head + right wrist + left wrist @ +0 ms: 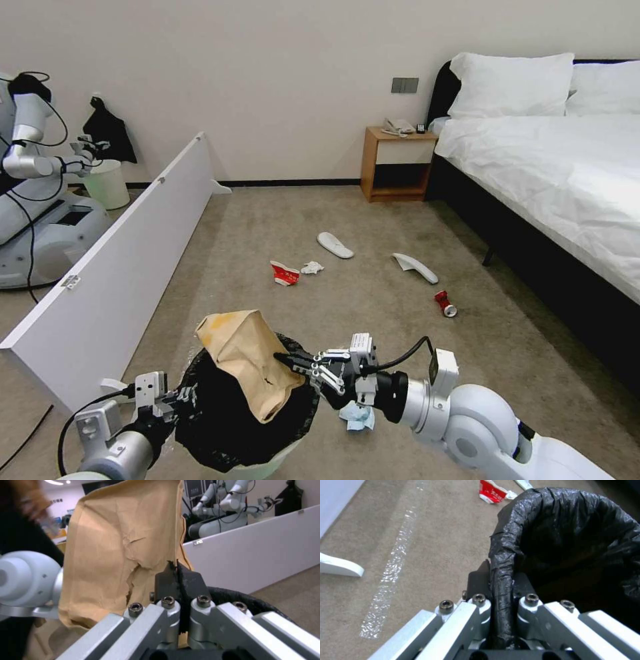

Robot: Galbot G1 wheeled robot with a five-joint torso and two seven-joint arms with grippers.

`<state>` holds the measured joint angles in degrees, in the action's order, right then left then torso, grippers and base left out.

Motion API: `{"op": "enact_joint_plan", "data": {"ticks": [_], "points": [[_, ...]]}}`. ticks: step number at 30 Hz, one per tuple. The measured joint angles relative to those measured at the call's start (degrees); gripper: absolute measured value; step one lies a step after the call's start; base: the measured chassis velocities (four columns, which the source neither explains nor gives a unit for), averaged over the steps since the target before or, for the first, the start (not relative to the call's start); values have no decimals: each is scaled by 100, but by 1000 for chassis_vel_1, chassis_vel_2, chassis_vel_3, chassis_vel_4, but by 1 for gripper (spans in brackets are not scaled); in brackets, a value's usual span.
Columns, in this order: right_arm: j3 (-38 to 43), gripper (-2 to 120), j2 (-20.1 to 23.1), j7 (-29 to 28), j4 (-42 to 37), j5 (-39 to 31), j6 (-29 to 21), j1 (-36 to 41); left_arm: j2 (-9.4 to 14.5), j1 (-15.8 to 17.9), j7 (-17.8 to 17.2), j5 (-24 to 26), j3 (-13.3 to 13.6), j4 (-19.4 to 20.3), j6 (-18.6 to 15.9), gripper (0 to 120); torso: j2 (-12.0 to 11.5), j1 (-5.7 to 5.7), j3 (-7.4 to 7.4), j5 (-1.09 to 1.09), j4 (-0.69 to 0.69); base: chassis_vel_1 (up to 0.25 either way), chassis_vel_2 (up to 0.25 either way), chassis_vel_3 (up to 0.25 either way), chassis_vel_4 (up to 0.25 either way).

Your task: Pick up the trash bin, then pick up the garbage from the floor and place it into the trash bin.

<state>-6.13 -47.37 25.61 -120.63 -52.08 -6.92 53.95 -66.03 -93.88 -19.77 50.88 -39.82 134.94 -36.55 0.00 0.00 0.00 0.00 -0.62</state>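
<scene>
Your right gripper [288, 361] pinches the brown paper bag [248, 360] over the trash bin [227, 427]; your left gripper [501, 580] clamps the bin's rim.

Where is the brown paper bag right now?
Head view, low centre: the brown paper bag hangs over the trash bin, pinched by the right gripper; the left gripper holds the bin's rim.

White-sheeted bed [553, 173], wooden nightstand [397, 163] — perhaps a phone [398, 126] on top, white partition board [127, 267]
</scene>
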Motion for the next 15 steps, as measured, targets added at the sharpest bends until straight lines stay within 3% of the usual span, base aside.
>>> {"op": "enact_joint_plan", "data": {"ticks": [4,6,10,15], "points": [[-79,1,-33,-45,33,44,17,-33,5,-3,-3,13,18,10,-2,5,0,0,0,-1,0,0,0,0,0],[-218,16,-95,-114,141,196,68,-34,20,-27,-11,88,6,41,-7,5,0,0,0,-1,0,0,0,0,0],[-268,27,-148,-134,190,243,81,-51,43,-54,-14,142,-16,72,-16,5,0,0,0,0,0,0,0,0,0],[-340,48,-236,-151,294,252,86,-173,70,-93,-24,227,-45,95,-43,5,0,0,0,-1,0,0,0,0,0]]}}
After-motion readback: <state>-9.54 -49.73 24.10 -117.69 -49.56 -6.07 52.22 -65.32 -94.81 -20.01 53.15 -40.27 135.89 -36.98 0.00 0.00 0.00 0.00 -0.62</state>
